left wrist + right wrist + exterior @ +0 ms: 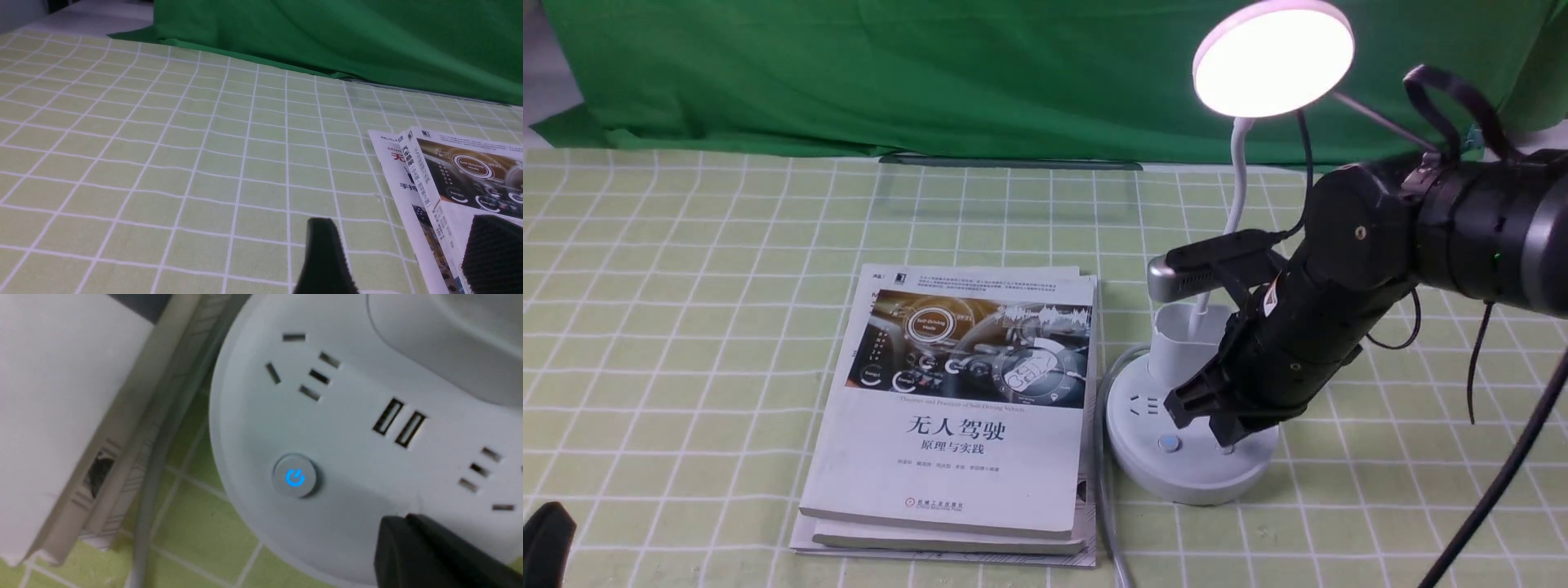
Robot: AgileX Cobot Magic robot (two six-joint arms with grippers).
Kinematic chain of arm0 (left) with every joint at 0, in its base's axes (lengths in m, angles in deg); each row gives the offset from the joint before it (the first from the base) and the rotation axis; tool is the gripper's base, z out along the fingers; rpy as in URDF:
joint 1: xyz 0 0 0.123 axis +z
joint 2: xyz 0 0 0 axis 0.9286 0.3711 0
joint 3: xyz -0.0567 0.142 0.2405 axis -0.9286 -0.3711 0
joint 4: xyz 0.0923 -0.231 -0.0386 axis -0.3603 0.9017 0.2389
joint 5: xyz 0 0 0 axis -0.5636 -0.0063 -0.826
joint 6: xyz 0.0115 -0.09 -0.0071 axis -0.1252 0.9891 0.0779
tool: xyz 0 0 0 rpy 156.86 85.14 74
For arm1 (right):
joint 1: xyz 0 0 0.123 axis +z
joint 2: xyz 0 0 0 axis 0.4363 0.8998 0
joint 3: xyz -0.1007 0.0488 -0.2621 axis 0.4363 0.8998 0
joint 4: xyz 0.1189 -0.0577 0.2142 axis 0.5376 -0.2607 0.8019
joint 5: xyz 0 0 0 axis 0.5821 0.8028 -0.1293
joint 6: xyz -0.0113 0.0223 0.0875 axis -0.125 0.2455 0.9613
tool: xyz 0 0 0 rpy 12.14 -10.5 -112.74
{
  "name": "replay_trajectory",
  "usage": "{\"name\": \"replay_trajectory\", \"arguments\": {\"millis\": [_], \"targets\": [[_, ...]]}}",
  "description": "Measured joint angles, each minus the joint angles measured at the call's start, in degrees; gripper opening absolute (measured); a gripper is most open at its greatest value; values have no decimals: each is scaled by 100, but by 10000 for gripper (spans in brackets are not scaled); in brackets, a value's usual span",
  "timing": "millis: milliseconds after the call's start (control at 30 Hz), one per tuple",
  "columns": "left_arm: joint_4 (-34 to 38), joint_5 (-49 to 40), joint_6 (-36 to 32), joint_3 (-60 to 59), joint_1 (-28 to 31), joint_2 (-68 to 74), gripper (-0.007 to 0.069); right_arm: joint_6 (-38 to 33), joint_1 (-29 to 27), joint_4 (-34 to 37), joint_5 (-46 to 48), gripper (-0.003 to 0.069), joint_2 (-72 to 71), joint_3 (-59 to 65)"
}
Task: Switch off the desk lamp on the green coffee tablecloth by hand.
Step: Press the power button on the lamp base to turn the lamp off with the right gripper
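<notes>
Though the desk lamp (pixel 1272 57) shone on the green coffee tablecloth (pixel 686 327) beneath the right tool (pixel 1207 420), whose opening I couldn't tell, its tip hung over the base (pixel 1192 483) just beside the blue-lit button (pixel 295 477), so pressing seemed underway, needing a short, straight push.

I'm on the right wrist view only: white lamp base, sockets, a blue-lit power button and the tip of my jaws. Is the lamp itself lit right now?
Observer: Yes. In the front view the desk lamp is on, and its round disc head glows bright white.
Operator: And where is the other arm? Is it anywhere near the base?
Observer: No. The left gripper is low over the green coffee tablecloth, on the far side of the stacked books from the lamp, with its jaws open.
</notes>
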Motion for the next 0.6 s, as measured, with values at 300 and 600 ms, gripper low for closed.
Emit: {"name": "replay_trajectory", "arguments": {"millis": [300,600], "targets": [[0,0,0,0,0,0,410,-6,0,-27,22,45,135,-57],[0,0,0,0,0,0,410,-6,0,-67,137,45,-407,-1]]}}
